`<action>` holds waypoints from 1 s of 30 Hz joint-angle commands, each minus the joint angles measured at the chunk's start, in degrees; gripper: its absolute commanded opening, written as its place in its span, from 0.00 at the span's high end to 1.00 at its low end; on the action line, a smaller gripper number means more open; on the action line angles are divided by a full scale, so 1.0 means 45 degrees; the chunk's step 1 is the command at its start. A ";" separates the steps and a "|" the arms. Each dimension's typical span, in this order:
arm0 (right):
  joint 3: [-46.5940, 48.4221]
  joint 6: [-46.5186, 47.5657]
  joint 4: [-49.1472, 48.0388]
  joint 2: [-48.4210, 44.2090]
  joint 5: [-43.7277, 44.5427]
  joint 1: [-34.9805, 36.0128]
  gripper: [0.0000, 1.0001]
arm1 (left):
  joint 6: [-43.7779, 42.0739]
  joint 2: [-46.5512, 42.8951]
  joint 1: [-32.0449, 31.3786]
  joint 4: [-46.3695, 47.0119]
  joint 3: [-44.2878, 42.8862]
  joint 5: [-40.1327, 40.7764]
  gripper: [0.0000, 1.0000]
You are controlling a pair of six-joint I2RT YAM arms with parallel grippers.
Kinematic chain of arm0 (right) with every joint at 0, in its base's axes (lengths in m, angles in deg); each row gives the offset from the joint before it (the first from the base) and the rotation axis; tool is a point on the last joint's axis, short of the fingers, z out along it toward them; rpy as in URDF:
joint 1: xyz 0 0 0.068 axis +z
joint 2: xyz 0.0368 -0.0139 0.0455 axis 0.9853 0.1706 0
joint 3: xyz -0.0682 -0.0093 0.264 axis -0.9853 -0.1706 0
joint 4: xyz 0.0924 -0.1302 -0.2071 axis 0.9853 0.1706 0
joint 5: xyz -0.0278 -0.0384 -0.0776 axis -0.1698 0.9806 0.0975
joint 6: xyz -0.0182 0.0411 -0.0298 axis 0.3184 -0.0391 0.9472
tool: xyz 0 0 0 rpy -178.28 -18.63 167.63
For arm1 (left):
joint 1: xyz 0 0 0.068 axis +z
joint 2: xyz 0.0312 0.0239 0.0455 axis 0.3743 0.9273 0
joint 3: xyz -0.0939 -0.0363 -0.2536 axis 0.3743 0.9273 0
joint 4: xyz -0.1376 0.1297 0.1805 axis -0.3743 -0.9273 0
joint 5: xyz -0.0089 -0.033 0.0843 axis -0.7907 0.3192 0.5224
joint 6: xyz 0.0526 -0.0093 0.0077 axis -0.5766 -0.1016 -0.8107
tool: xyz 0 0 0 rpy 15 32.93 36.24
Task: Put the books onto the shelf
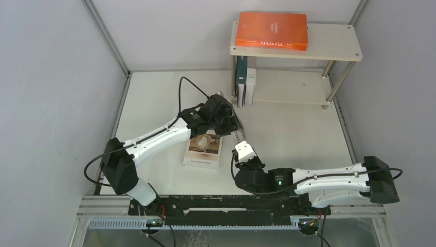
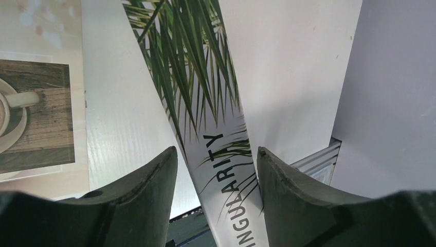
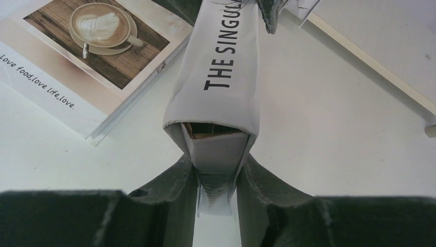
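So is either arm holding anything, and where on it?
Yes: the right fingers pinch the palm-leaf book by the end of its spine; the left fingers straddle it with a gap.

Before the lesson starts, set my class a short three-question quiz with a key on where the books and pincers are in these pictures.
1. True or false: the orange book lies flat on the top board of the shelf.
2. Which book does the right pincer clamp? A) coffee-cup book B) palm-leaf book C) orange book
3. How many books stand upright on the lower board?
Key: 1 true; 2 B; 3 two, the teal book and a white book.
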State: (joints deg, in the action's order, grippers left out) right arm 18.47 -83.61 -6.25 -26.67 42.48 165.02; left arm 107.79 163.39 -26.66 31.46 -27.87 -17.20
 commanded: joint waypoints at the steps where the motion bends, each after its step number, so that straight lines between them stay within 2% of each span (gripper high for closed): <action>1: -0.0004 -0.0645 0.0257 -0.0517 0.0317 0.0039 0.64 | 0.0124 -0.0627 -0.0058 -0.0024 -0.0274 0.0230 0.37; 19: -0.0037 -0.1598 0.1900 -0.1532 0.0844 0.0710 0.66 | 0.0168 -0.0429 0.0095 -0.0284 -0.1493 0.0584 0.32; 30: -0.0030 -0.2609 0.3081 -0.2241 0.1308 0.1343 0.68 | 0.0347 -0.1051 0.0279 -0.0336 -0.1318 0.1135 0.30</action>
State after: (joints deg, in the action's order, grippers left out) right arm 18.10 -92.15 5.81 -34.78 45.06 169.85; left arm 108.47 162.73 -26.05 29.41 -31.61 -14.25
